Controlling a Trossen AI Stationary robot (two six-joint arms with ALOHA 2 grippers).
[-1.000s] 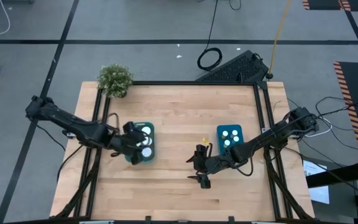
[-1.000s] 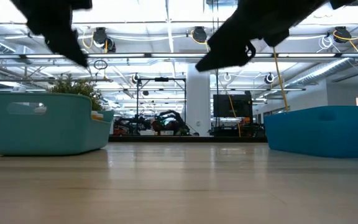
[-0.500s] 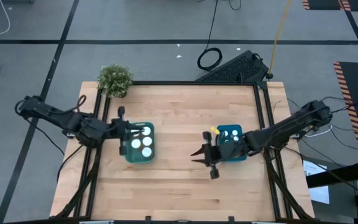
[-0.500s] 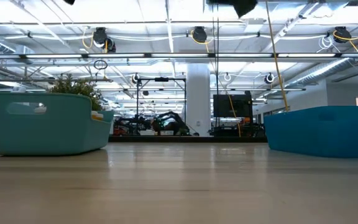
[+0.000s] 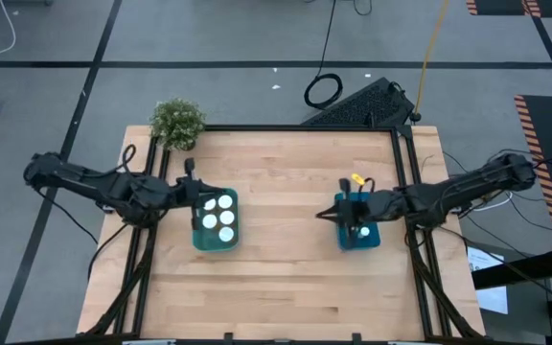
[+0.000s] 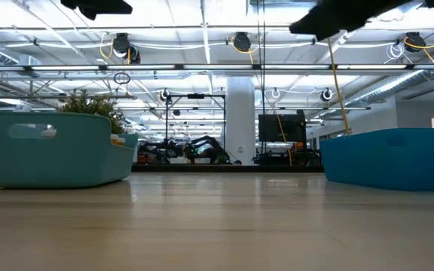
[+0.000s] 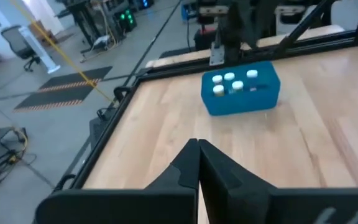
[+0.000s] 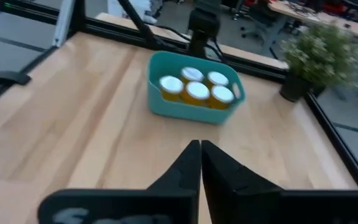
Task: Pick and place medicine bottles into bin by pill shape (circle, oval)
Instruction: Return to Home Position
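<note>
Both arms hang above the table, and there's nothing loose on the wood between them. The left gripper (image 5: 188, 195) sits just beside the teal bin (image 5: 199, 240), at the rim away from the table's middle, and in its own wrist view the two fingers (image 7: 197, 163) are pressed tip to tip, holding nothing. Five large white-capped amber bottles (image 8: 196, 91) stand packed together inside that teal bin, right up against the gripper's position.

Over on the other side, the right gripper (image 5: 332, 215) pokes out past the inner edge of the blue bin (image 5: 369, 241), arm lying right across it. Its fingers (image 8: 199, 167) are likewise closed on each other, empty. The blue bin holds the small white-capped bottles (image 7: 230, 83), a handful of them clustered together; I can't make out an exact count or read the pill shapes from here.

From table level, the plank is bare from one bin to the other, only the tubs at either side. By my reckoning the sorting is finished or very nearly so: every bottle I can see is already in a bin. What's left, I'd judge, is for both arms to pull clear of the bins and go to rest, lifting clear of the rims so neither tub gets nudged.
</note>
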